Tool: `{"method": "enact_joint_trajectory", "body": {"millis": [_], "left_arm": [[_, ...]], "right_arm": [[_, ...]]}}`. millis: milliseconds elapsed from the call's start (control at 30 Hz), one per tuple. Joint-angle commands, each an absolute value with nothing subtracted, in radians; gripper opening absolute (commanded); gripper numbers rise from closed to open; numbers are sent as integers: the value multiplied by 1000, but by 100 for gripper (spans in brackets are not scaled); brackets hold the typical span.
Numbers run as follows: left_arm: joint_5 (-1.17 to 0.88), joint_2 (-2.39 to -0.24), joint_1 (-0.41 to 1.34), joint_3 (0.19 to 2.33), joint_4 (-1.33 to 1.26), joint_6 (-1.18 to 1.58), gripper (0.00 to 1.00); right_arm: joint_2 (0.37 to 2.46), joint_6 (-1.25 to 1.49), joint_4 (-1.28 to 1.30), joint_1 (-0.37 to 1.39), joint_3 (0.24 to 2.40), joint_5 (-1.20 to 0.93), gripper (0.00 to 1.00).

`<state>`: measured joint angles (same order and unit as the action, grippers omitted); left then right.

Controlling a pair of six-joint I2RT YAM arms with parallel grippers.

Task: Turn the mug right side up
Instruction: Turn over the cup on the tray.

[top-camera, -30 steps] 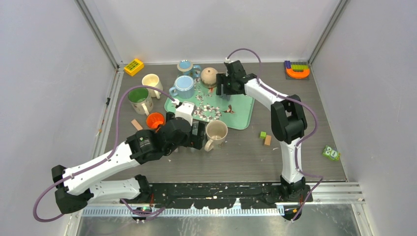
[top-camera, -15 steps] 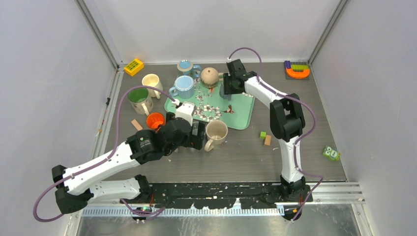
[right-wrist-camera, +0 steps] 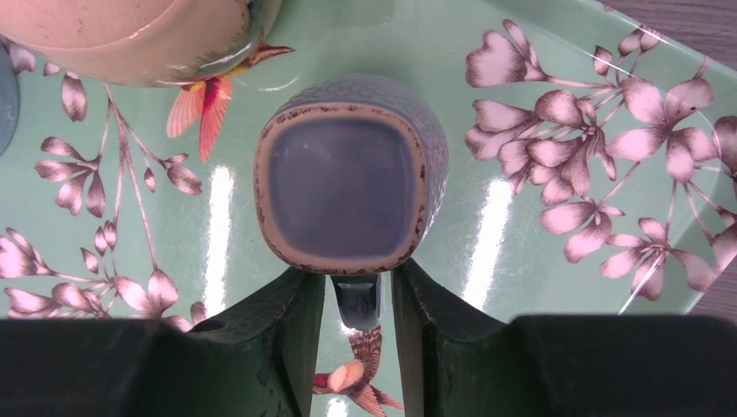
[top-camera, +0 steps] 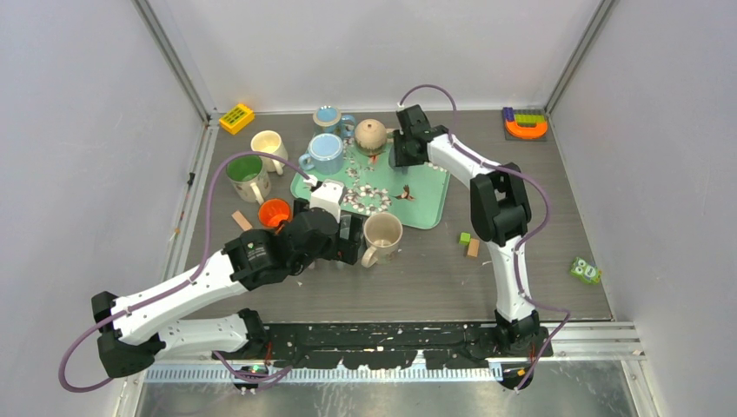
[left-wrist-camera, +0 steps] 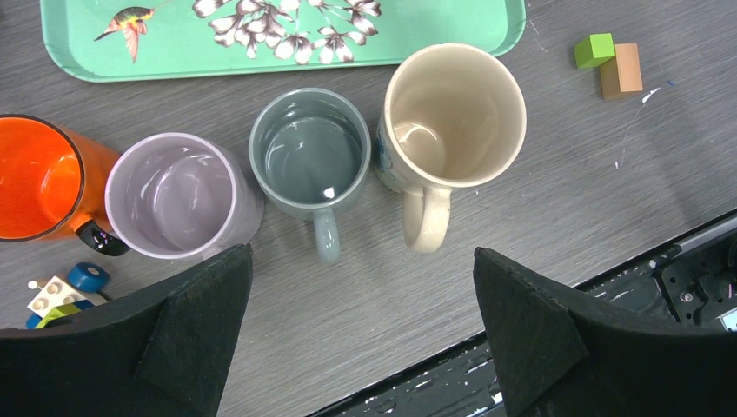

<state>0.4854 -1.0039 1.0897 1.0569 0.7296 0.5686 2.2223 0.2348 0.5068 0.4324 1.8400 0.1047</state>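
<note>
Right hand [right-wrist-camera: 358,291] straddles the handle [right-wrist-camera: 356,306] of the glossy, square-bottomed grey mug [right-wrist-camera: 348,187]; whether it clamps is unclear.

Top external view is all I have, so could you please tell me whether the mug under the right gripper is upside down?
Observer: Yes. The right wrist view shows the mug base-up on the tray.
Operator: Thank you. Where is its handle?
Observer: The handle points at the right gripper and sits between its fingers. I cannot tell whether they clamp it.
Operator: And the left gripper, please?
Observer: The left gripper is open and holds nothing, above an upright grey mug.
</note>
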Motion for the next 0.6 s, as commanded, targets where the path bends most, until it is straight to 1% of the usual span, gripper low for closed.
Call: {"method": "enact_joint_trajectory", "body": {"millis": [0,100,167,233,300,333,567], "left_arm": [[489,-997,1081,1057,696,572,100],[485,-999,1079,1060,695,574,100],[476,-1000,1076,1058,693,577,100],[456,-1000,1065,1056,685,585,100],[422,-997,1043,1051,674,598,100],[396,-994,1025,1047,666,608,100],[169,-973,871,1017,600,668,100]], "right_arm": [[2229,212,506,440,1887,138,38],[2232,209,507,439,1894,147,33],[2232,207,510,440,1900,153,26],[2230,204,517,441,1909,160,16],[2227,205,529,441,1924,164,2],[2224,205,536,442,1932,164,1],[2130,225,534,440,1917,153,1]]}}
